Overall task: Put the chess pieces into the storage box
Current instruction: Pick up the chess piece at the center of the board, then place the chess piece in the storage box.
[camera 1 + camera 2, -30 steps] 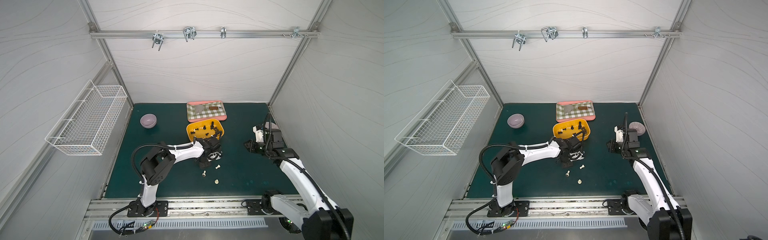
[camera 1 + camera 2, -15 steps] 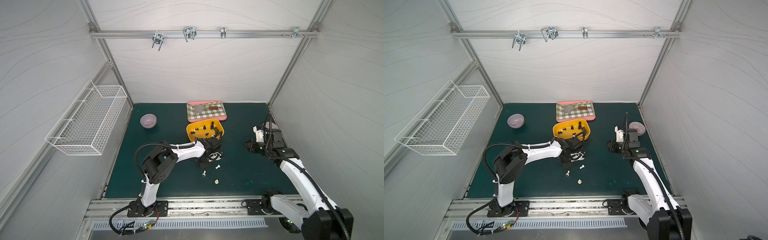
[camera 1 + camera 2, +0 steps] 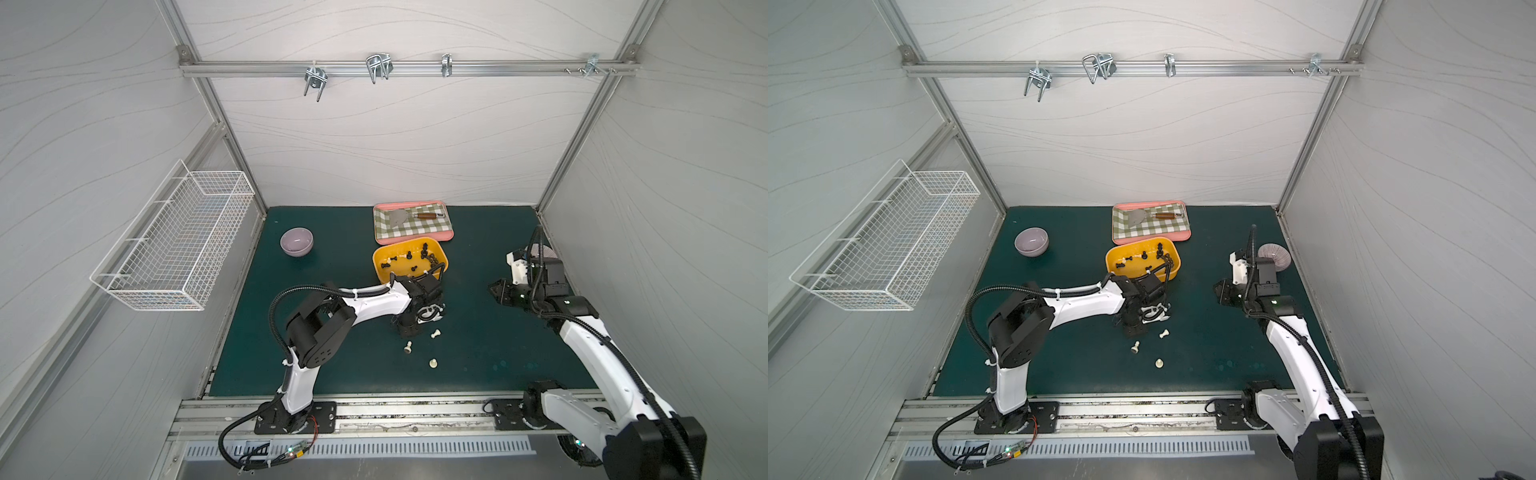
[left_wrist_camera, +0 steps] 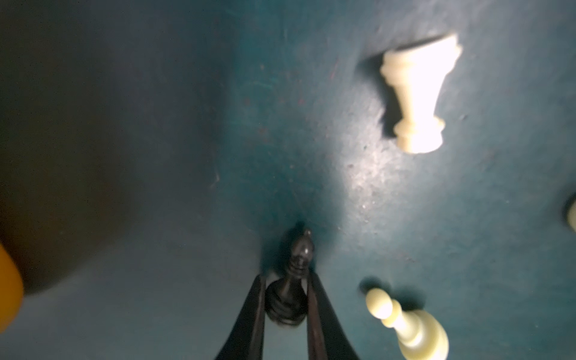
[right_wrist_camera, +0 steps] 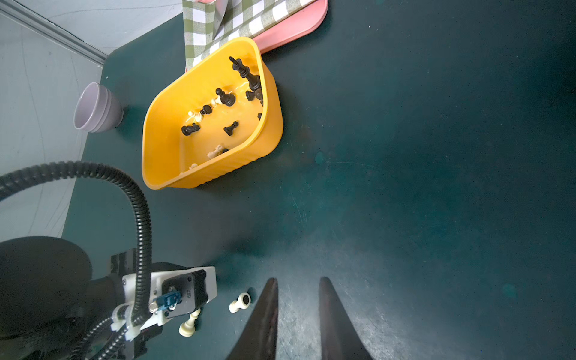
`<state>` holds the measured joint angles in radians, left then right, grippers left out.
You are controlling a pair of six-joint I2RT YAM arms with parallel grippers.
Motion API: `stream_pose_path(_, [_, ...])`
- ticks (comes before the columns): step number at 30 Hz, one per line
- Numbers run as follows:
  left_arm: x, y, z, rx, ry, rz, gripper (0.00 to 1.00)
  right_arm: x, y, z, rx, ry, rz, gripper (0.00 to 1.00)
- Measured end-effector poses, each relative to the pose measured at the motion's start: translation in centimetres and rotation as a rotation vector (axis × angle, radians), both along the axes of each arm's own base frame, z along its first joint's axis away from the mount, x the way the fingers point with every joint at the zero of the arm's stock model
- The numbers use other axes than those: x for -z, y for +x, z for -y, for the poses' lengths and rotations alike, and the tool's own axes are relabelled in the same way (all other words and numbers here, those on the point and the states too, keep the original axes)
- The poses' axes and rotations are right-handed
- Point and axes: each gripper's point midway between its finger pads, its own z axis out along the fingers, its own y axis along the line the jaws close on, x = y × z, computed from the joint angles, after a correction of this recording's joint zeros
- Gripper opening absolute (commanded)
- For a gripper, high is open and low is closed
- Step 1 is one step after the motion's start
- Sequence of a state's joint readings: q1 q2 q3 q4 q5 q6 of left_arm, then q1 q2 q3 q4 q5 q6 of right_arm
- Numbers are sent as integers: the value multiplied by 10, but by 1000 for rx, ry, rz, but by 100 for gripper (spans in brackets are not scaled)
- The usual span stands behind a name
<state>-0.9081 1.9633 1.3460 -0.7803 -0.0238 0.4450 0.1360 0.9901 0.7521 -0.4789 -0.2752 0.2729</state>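
Left claw [image 4: 285, 280] pinches a black piece [image 4: 299, 252] at its base, bound for the box [image 5: 218, 173]. Right claw [image 5: 298, 280] hangs empty, slightly open.

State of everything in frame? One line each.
left gripper: shut on black piece, low at mat
right gripper: open, empty
storage box: upright, holds black and white pieces
white pieces: three loose on mat, outside box
purple bowl: upright, empty
wire basket: wall-hung, empty
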Motion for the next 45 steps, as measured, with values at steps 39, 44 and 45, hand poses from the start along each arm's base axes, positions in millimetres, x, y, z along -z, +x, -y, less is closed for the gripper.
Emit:
stream_pose_path(39, [-117, 156, -36, -555, -381, 166, 21, 3, 0, -3, -13, 16, -19, 25])
stream_pose_path(44, [-91, 160, -49, -638, -337, 107, 22, 3, 0, -3, -16, 20, -20, 25])
stream_pose_path(45, [-87, 160, -51, -649, -331, 99, 22, 3, 0, -3, -16, 19, -20, 25])
